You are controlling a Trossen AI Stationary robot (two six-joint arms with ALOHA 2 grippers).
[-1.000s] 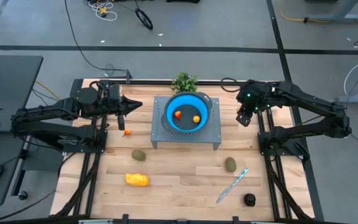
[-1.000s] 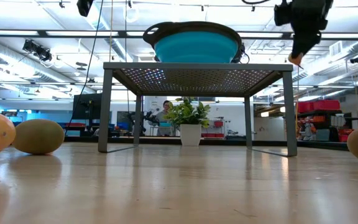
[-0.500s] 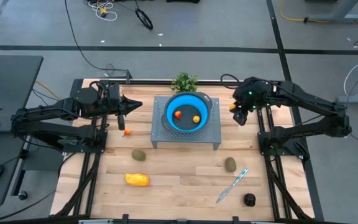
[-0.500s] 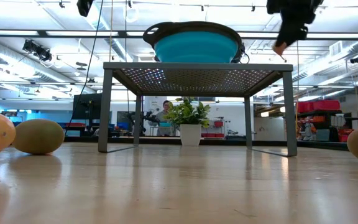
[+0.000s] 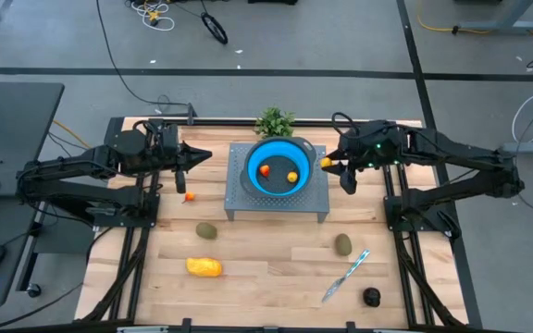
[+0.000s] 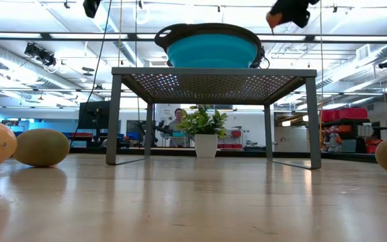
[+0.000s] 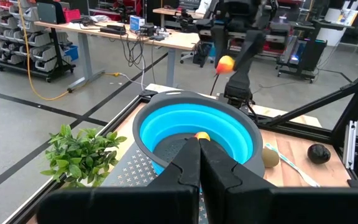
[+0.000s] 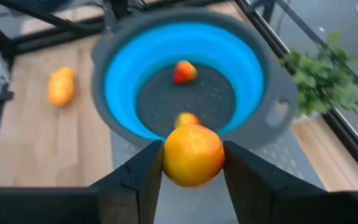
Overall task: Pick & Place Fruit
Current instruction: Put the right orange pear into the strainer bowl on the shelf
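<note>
Two small orange fruits [image 5: 278, 173] lie in the blue bowl [image 5: 257, 153] in the high view, where the right claw [image 5: 329, 164] hangs just beside the bowl's rim, clamped on a third orange fruit [image 5: 326, 163], and the left claw [image 5: 204, 155], pinched closed and empty, waits well apart from the bowl. In the right wrist view that held fruit sits between the fingers [image 8: 135, 177], before the bowl.
</note>
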